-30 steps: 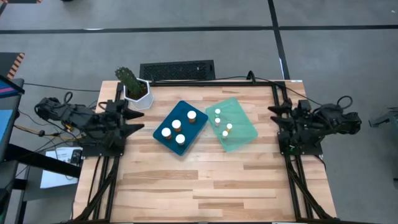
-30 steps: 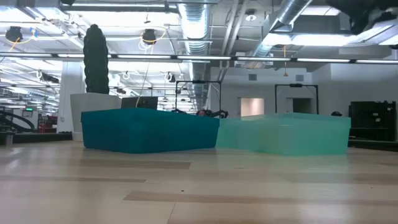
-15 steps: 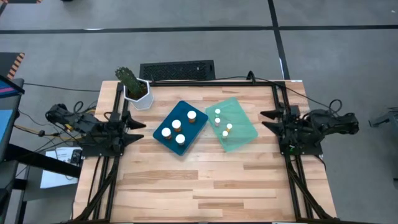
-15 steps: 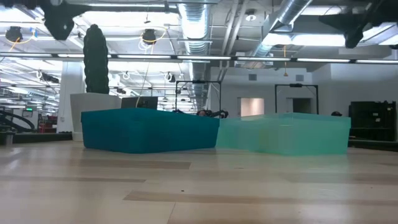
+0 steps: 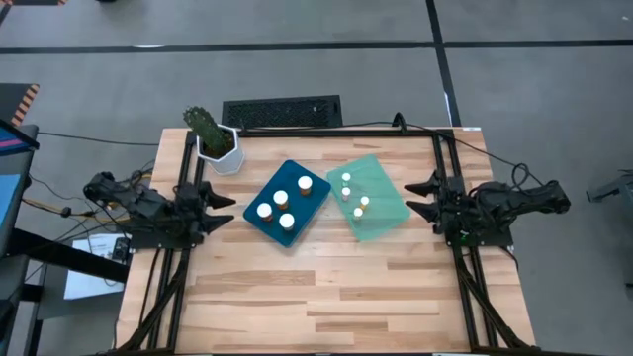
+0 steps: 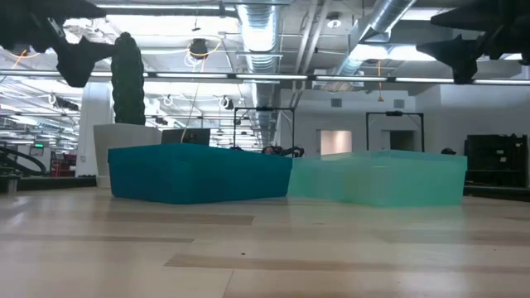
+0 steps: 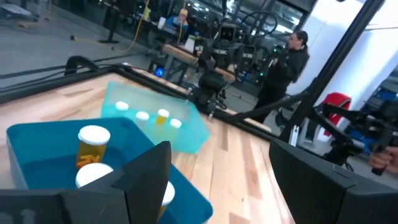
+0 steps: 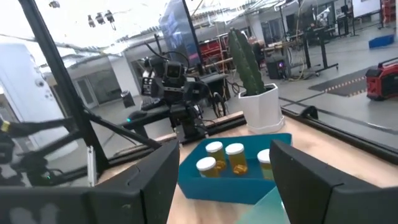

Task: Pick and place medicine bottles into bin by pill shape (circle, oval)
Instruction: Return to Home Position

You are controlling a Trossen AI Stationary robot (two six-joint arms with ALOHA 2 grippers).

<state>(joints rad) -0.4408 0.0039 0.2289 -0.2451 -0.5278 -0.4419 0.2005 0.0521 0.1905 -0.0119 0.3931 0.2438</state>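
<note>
Bottle half masked
One white-capped amber medicine bottle (image 7: 166, 191) sits partly behind one jaw of the left gripper (image 7: 221, 158); pill shapes unreadable

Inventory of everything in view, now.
table: one, light wood, under everything
blue tray: one, dark blue, table centre-left
green tray: one, mint, beside the blue one on its right
bottles: eight, white caps, some with amber bodies; four in each tray
cactus: one, green, in a white pot, table's far left corner
black panel: one, just past the table's far edge
people: at least two, one in dark clothes, in the room beyond
left gripper: open, empty, at left edge
right gripper: open, empty, at right edge
</note>
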